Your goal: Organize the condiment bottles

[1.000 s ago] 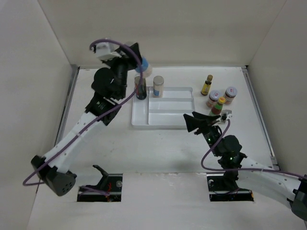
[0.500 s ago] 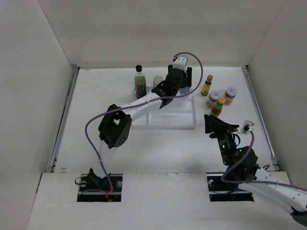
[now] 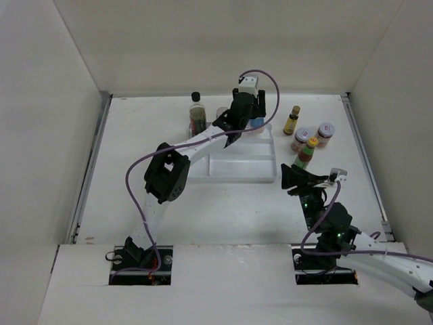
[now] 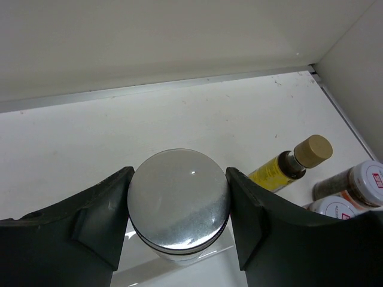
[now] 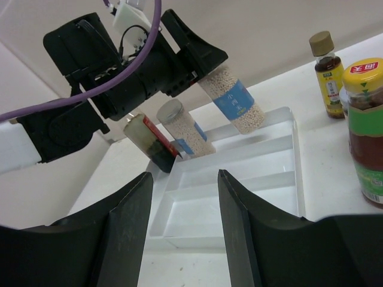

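Left tool (image 4: 178,222) pinches the silver-lidded jar (image 4: 178,192) by its sides.

Top external: high above the near edge, looking down and forward over the whole table (image 3: 223,210).
Left wrist: very close above the held blue-labelled jar (image 4: 178,206), facing the back right corner.
Right wrist: well above the table, looking down across the white divided tray (image 5: 236,179).
Shared: all three show that jar and the tiny yellow bottle (image 3: 291,120).
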Available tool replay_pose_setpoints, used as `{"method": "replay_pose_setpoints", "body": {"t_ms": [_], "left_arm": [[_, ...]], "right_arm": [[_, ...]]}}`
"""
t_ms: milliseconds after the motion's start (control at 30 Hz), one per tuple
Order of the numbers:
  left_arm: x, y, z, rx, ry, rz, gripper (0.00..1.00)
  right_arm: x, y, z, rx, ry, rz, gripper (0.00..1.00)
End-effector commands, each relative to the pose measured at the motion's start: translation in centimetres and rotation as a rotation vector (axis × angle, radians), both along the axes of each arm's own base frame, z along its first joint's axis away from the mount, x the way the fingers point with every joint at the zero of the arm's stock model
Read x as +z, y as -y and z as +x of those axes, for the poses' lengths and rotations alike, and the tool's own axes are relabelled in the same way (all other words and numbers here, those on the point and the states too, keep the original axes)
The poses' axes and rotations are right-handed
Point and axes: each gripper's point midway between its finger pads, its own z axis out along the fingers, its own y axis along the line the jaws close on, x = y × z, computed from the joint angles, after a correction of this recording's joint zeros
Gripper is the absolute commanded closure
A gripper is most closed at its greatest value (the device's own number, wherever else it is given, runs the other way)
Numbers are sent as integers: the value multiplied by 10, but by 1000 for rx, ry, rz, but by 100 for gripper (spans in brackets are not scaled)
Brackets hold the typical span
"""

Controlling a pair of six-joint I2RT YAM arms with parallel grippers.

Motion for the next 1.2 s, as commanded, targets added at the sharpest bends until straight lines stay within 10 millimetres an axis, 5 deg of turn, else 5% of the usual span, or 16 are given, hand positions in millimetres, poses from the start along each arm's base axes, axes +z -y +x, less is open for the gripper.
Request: {"method": "replay_pose_setpoints", "body": {"t_ms": [0, 400, 500, 567, 667, 900, 1167], "left_arm": [[89, 12, 1, -26, 175, -174, 67], [11, 25, 11, -31, 81, -78, 64], [1, 24, 8, -32, 70, -65, 51], [4, 25, 2, -39, 71, -66, 31], [17, 24, -6, -45, 87, -79, 0], [84, 25, -36, -82, 184, -148, 0], [189, -3, -89, -71, 377, -267, 0]], "right_arm": [[24, 4, -3, -6, 49, 58, 46], [24, 4, -6, 2, 55, 59, 44], [25, 5, -6, 0, 58, 57, 41], [28, 5, -6, 3, 62, 62, 37], [34, 4, -7, 5, 70, 61, 35], [59, 9, -11, 5, 110, 80, 46], [127, 18, -25, 18, 226, 118, 66]]}}
